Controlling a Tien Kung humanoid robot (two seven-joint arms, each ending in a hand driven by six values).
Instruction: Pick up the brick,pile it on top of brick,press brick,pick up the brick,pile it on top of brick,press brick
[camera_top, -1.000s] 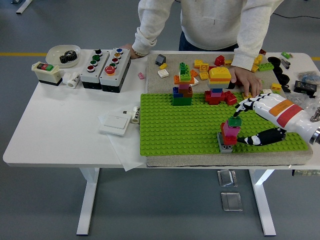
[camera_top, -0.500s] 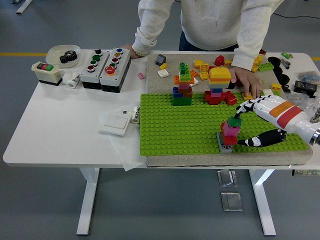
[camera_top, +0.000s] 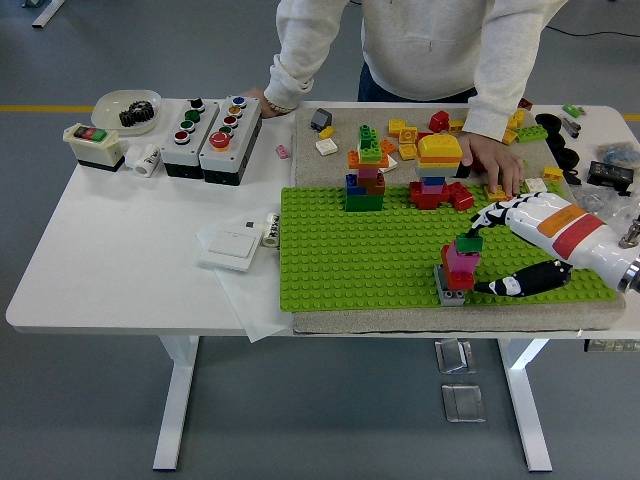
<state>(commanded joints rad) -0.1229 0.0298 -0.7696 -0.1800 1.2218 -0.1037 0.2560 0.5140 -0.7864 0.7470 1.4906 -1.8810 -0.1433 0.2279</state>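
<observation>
A small brick stack (camera_top: 457, 270) stands on a grey base at the front right of the green baseplate (camera_top: 350, 260), with red and pink bricks and a green brick (camera_top: 468, 243) on top. My right hand (camera_top: 480, 255) reaches in from the right. Its white fingers (camera_top: 492, 214) rest at the green brick's upper edge, and the black thumb (camera_top: 512, 284) stretches low toward the stack's base, well apart from them. The hand looks spread and grasps nothing. My left arm is out of view.
Two taller brick towers (camera_top: 365, 175) (camera_top: 437, 168) stand at the baseplate's far edge. Loose bricks (camera_top: 405, 135) lie on the mat behind. A person's hand (camera_top: 492, 165) rests there, and the other hand (camera_top: 257, 97) is by the button boxes (camera_top: 210, 135). A wall switch (camera_top: 232, 243) lies at the left.
My right hand has stayed in about the same place. The green brick stays on top of the stack.
</observation>
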